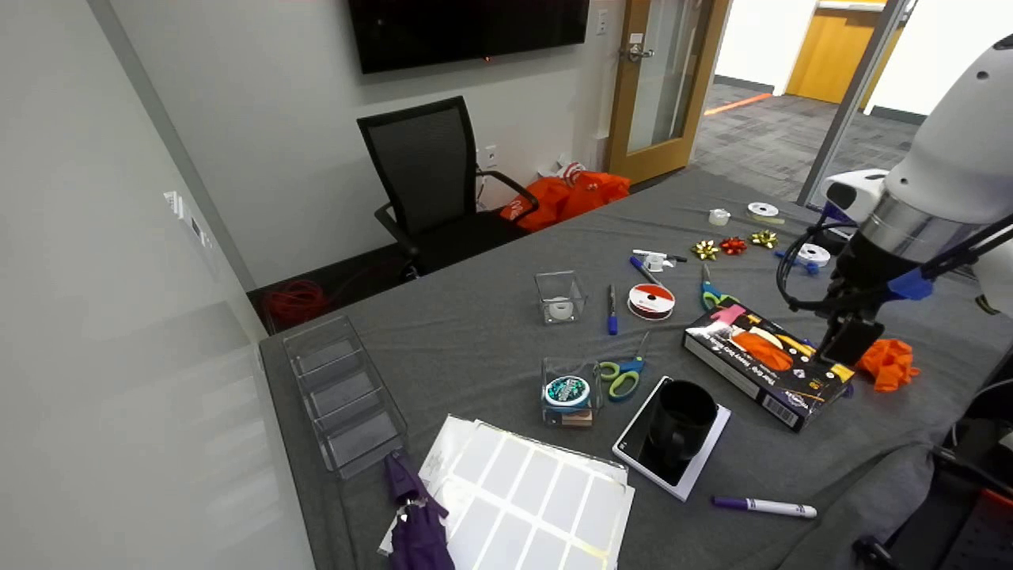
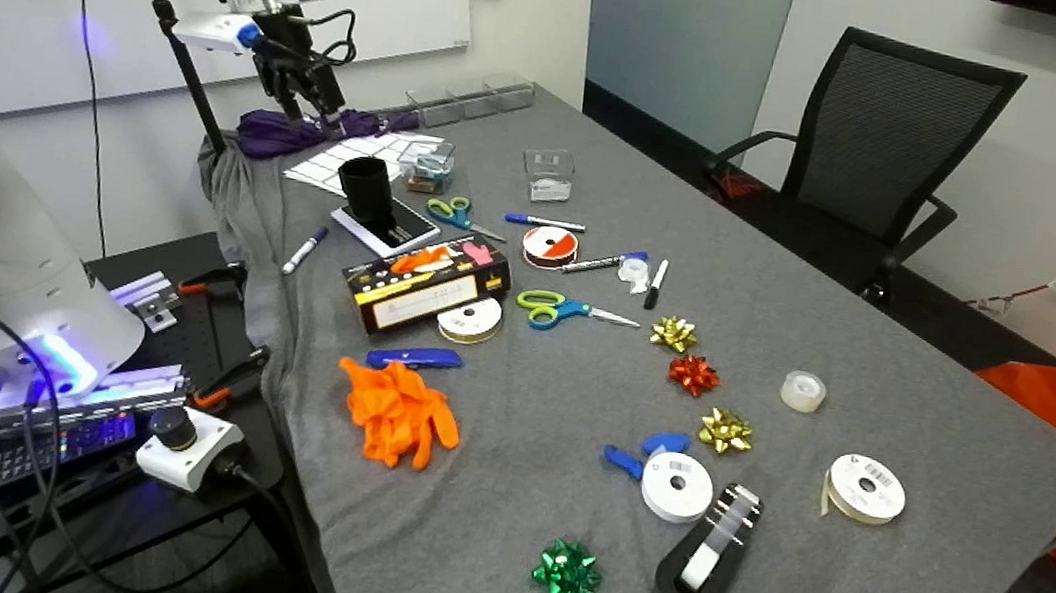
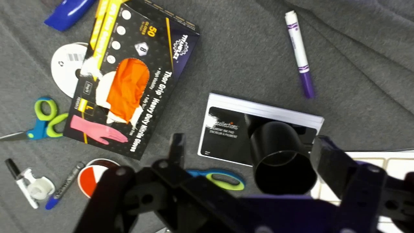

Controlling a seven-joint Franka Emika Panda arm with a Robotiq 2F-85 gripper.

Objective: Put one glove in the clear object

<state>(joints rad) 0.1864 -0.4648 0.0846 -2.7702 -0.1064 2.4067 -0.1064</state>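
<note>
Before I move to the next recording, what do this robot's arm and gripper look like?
The Panda arm has rounded white shells, a silver metallic band and a base lit pale blue. The Robotiq gripper is black, with angular, jointed fingers. A black cable loops beside it, and a bright blue patch shows nearby.

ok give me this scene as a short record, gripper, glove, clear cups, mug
gripper: open, raised, nothing seen held
orange glove: bunched on the grey cloth, count unclear
clear cup: upright, holds a white roll
other clear cup: upright, holds a teal round item
black mug: on the ink pad
task status: no glove seen in either cup
</note>
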